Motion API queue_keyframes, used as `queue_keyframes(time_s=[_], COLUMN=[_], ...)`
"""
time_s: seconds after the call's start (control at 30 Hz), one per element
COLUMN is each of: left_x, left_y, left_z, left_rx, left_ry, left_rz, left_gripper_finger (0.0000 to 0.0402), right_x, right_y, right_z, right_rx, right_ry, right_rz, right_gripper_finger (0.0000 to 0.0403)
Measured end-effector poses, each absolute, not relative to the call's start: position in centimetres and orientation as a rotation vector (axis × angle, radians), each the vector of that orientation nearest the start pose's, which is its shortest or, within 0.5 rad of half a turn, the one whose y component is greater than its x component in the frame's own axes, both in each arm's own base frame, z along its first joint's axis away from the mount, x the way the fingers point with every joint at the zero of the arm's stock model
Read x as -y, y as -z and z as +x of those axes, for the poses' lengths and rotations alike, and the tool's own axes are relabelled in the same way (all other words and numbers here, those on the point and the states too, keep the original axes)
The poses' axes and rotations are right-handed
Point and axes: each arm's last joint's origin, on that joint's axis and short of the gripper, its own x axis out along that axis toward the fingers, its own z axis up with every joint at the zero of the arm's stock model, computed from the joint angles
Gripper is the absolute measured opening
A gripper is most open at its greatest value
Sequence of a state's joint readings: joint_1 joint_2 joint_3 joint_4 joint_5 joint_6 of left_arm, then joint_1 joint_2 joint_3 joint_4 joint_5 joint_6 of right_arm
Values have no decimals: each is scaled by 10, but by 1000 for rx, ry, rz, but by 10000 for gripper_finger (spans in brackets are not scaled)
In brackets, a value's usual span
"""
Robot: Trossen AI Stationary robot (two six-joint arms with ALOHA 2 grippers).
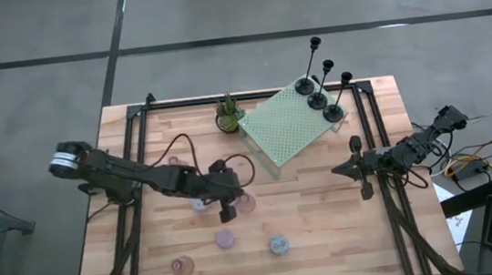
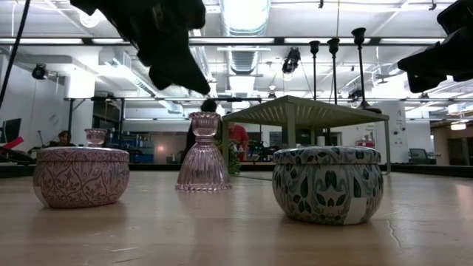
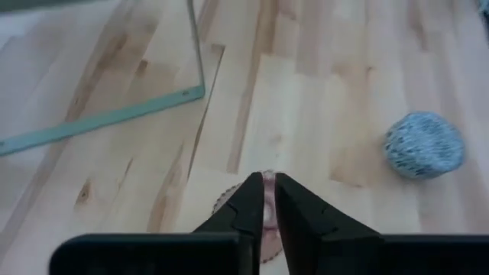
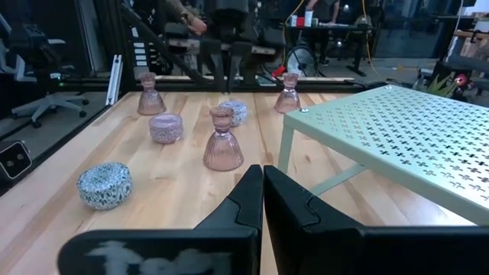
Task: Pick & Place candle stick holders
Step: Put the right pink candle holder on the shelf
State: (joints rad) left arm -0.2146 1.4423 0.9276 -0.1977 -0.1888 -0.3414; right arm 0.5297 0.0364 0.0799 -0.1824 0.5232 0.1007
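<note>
Three black holders [image 1: 318, 100] stand on the far right corner of the pale green platform [image 1: 286, 129]. One pinkish glass cup [image 1: 245, 202] stands upright on the table at the centre. It also shows in the low view [image 2: 203, 151] and the right wrist view [image 4: 221, 141]. My left gripper [image 1: 228, 213] hovers just above it, shut and empty; in the left wrist view [image 3: 267, 202] the cup's base [image 3: 224, 200] shows behind the fingers. Two more cups [image 1: 183, 267] [image 4: 288, 93] stand farther left. The lilac [image 1: 200, 204], pink [image 1: 225, 238] and blue [image 1: 278, 245] round holders sit on the table. My right gripper [image 1: 360, 173] is shut and empty, right of the platform.
A small potted plant [image 1: 228, 114] stands at the platform's far left corner. The platform's legs [image 2: 292, 129] stand on the table's far half. Bare wood lies along the near edge and near right. People show in the room beyond.
</note>
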Motion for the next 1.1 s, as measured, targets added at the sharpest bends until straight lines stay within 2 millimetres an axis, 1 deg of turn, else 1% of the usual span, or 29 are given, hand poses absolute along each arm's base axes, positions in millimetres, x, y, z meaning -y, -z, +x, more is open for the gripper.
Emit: queue_keyframes(time_s=[0.1,0.17,0.3,0.4,0.53,0.73,0.97,1.1], left_x=[64,69,79,84,88,92,91,89], left_y=[-237,-234,-233,-234,-228,-216,-214,-207], left_z=[294,294,293,293,297,306,305,307], left_rx=[-685,-694,-693,-675,-676,-699,-731,-757], left_ry=[-55,-35,-1,22,17,55,50,48], left_rz=[-169,-156,-130,-76,-14,-30,4,39], left_gripper_finger=[63,80,123,154,183,192,184,176], right_x=[-33,-33,-33,-33,-33,-33,-33,-33], right_y=[-171,-171,-171,-171,-171,-171,-171,-171], right_z=[85,85,85,85,85,85,85,85], right_rx=[-120,-120,-118,-119,-120,-120,-119,-119], right_ry=[0,-1,0,0,0,0,0,0], right_rz=[28,27,32,29,30,31,31,29], right_gripper_finger=[8,8,8,8,8,8,8,8])
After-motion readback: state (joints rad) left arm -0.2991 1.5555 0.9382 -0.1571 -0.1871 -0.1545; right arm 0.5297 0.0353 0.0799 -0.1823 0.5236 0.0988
